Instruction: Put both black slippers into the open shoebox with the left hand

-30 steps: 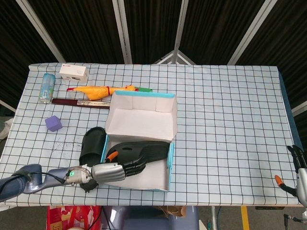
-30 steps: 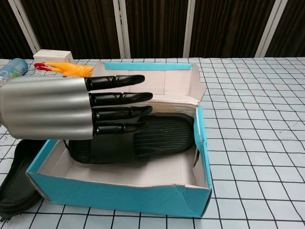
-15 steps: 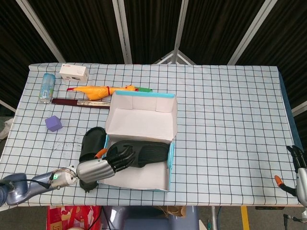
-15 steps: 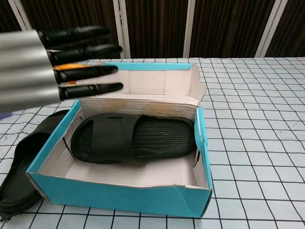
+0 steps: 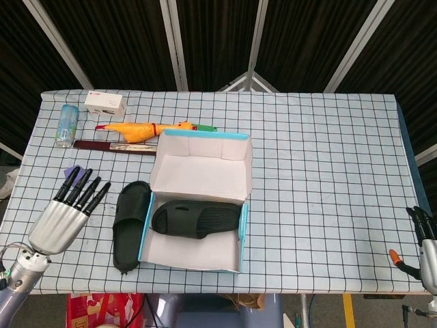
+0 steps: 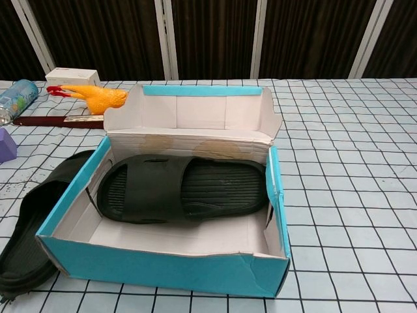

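The left hand (image 5: 63,217) has pulled back out of the open blue cardboard shoebox (image 5: 196,260), fingers spread and empty. One black rubber slipper (image 5: 196,219) now lies inside; the other black slipper (image 5: 130,224) waits on the desk just right of the hand.

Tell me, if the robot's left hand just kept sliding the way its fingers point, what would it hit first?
Probably nothing on the table: the left hand hangs open, fingers aimed up and slightly right, tips high above the purple cube. At that height, it would pass over the cube.
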`<action>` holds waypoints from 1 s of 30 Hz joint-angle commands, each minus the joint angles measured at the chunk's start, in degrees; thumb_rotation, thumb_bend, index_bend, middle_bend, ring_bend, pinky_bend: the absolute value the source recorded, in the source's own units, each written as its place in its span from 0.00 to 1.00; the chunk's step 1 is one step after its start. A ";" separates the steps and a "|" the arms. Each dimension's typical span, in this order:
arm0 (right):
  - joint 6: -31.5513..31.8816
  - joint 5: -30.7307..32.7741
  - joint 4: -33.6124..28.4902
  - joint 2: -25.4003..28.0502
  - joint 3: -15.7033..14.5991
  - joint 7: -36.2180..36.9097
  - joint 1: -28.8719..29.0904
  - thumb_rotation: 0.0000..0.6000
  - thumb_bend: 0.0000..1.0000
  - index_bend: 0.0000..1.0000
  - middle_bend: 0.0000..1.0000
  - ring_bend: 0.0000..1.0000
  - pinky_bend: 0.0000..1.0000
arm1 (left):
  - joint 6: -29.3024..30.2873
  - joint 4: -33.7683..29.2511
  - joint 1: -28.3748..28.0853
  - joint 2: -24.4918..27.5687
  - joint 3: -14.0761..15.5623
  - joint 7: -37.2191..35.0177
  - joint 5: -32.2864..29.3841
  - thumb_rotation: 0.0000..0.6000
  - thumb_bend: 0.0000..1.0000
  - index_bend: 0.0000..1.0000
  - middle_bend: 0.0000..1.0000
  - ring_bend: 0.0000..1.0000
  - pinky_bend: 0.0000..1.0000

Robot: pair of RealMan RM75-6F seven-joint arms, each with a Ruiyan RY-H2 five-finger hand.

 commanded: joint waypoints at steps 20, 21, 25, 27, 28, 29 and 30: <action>-1.03 1.09 -0.37 0.14 0.01 -0.85 0.22 1.00 0.25 0.12 0.12 0.17 0.14 | -27.72 0.02 -2.30 -4.40 -8.51 -16.50 -27.54 0.83 0.10 0.12 0.18 0.00 0.04; -1.13 1.11 -0.40 0.14 -0.01 -0.93 0.26 1.00 0.25 0.12 0.12 0.17 0.14 | -28.54 -0.22 -2.75 -4.62 -8.96 -16.38 -28.21 0.82 0.10 0.12 0.18 0.00 0.04; -1.04 1.06 -0.58 0.19 -0.03 -1.21 0.24 1.00 0.25 0.12 0.12 0.17 0.14 | -30.86 -0.61 -4.26 -5.24 -9.86 -14.02 -29.98 0.78 0.10 0.11 0.17 0.00 0.04; -1.06 1.18 -0.52 0.18 0.02 -1.13 0.25 1.00 0.25 0.12 0.12 0.17 0.14 | -32.14 -1.04 -4.82 -5.49 -10.09 -13.15 -31.24 0.78 0.10 0.11 0.17 0.00 0.03; -1.07 1.24 -0.52 0.19 0.01 -1.18 0.23 1.00 0.25 0.12 0.12 0.17 0.14 | -32.84 -1.25 -5.08 -5.59 -10.22 -12.90 -32.01 0.77 0.10 0.11 0.17 0.00 0.03; -1.08 1.28 -0.55 0.22 -0.01 -1.27 0.21 1.00 0.25 0.12 0.12 0.17 0.14 | -33.61 -1.36 -5.41 -5.76 -10.36 -12.66 -32.78 0.77 0.10 0.11 0.17 0.00 0.03; -1.10 1.29 -0.59 0.24 -0.03 -1.31 0.21 1.00 0.25 0.12 0.12 0.17 0.14 | -34.28 -1.35 -5.74 -5.88 -10.45 -12.31 -33.35 0.77 0.10 0.12 0.17 0.00 0.03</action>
